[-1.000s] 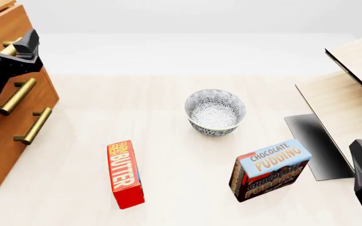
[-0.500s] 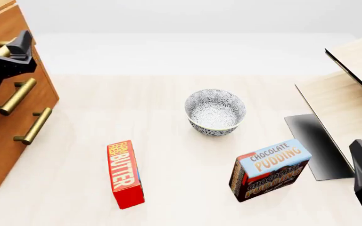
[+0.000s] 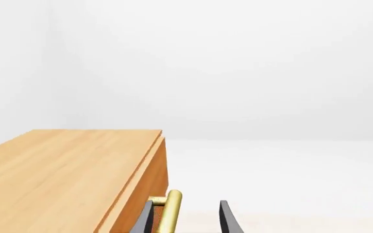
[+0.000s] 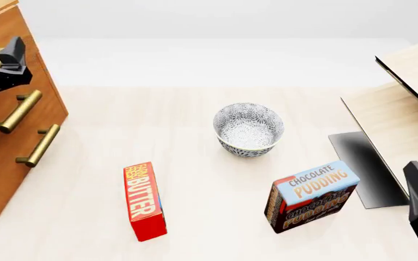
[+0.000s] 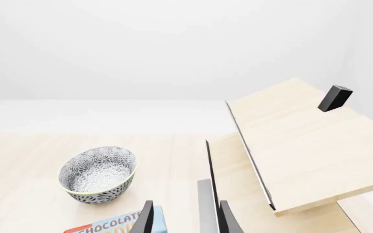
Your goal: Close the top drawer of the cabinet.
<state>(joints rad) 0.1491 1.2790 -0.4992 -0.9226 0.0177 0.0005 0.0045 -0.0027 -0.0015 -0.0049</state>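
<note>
1. The cabinet (image 4: 9,114) stands at the table's far left, its two lower brass handles showing in the front view.
2. The top drawer (image 3: 149,187) looks pushed in; its handle (image 3: 169,213) sits between the left gripper's (image 3: 185,219) spread fingers, which do not clamp it.
3. A butter box (image 4: 144,200) lies flat near the front.
4. A patterned bowl (image 4: 248,129) sits mid-table.
5. A pudding box (image 4: 310,196) stands right of centre.
6. The right gripper (image 5: 185,218) hovers low at the right, fingers apart, holding nothing.
</note>
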